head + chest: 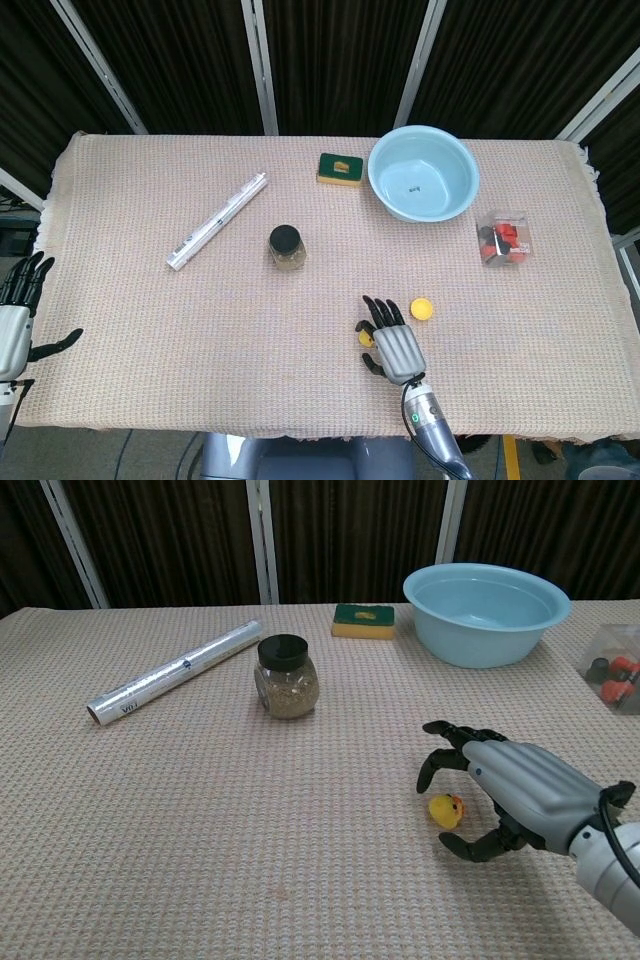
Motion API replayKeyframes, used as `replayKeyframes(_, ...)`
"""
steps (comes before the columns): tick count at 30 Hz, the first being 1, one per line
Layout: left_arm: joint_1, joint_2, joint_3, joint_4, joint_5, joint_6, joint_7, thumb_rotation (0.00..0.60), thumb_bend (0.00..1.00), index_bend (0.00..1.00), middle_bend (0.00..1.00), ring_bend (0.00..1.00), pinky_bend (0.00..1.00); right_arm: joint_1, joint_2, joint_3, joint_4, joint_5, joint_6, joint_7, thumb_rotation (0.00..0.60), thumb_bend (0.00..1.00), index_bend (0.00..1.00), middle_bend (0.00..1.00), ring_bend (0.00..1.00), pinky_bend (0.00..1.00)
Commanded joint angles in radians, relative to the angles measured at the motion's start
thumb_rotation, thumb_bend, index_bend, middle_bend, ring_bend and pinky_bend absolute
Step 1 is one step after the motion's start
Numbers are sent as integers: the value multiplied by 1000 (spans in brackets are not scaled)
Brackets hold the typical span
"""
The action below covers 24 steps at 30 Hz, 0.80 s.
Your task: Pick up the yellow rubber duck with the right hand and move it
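**Ana:** Duck (446,810), small, yellow and rubber, sits on the woven desk (200,830) cover, near the front edge and right of centre. From the overhead camera it lies at about five o'clock from the dark-lidded jar (287,246).

**Ben:** Where is the right robot hand (500,785)?

**Ana:** Just to the right of the duck. Its dark fingers (440,752) curl down on the far side and the thumb reaches in from the near side. Fingers and thumb stand apart and hold nothing; the duck rests on the cloth between them. Whether any fingertip touches it, I cannot tell.

**Ben:** And the left robot hand (18,312)?

**Ana:** At the desk's left edge, at nine o'clock, fingers spread, holding nothing.

**Ben:** How should the grasp go?

**Ana:** In my judgement, the hand should close fingers and thumb evenly so the duck is pinched across its body, not nudged away. It looks light and round, so a one-sided push would likely roll it. Only lift once it is firmly caught.

**Ben:** Anything close by?

**Ana:** A yellow cap (422,308) lies just beside the hand, at about two o'clock from the duck. A light blue bowl (423,173) stands well apart, toward twelve o'clock.
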Motion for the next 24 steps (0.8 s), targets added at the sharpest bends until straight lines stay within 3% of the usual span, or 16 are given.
replayKeyframes(1,1,0,1,1,3,3,-1,600,0,0,0,0,225,8,-10,8,10,7,-8,-8,600,293,359,0,0,0)
replayKeyframes(24,1,5,5,-4,5,0,-8,600,0,0,0,0,235,32,-2,29,74,26,-36,34,600,323,392,0,0,0)
